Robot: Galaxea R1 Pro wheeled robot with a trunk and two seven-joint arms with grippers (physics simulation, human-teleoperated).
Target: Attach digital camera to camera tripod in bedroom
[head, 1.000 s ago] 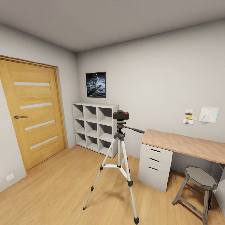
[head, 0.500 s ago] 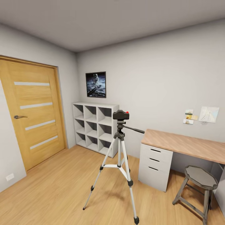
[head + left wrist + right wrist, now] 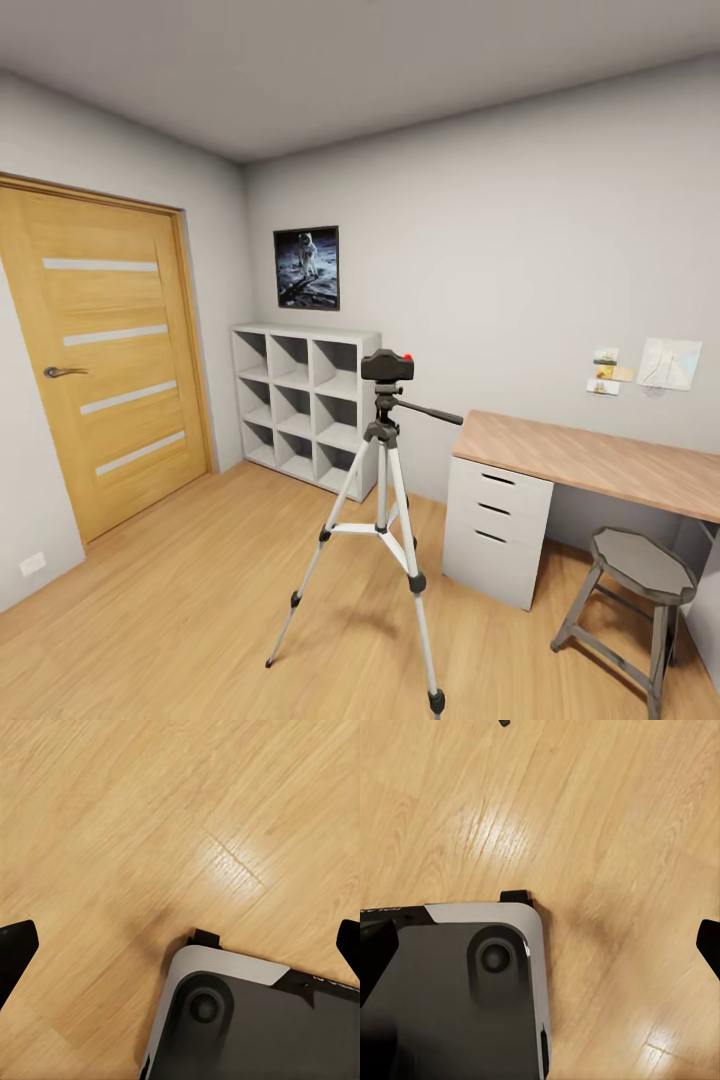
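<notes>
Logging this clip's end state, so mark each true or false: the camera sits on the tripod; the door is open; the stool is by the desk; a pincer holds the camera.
1. The digital camera sits on top of the camera tripod. True.
2. The door is open. False: it is closed.
3. The stool stands by the desk. True.
4. A pincer holds the camera. False: nothing grips it; both wrist views face the floor.

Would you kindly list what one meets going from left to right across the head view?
Wooden door → astronaut picture → white cube shelf → digital camera on the camera tripod → desk → stool.
</notes>
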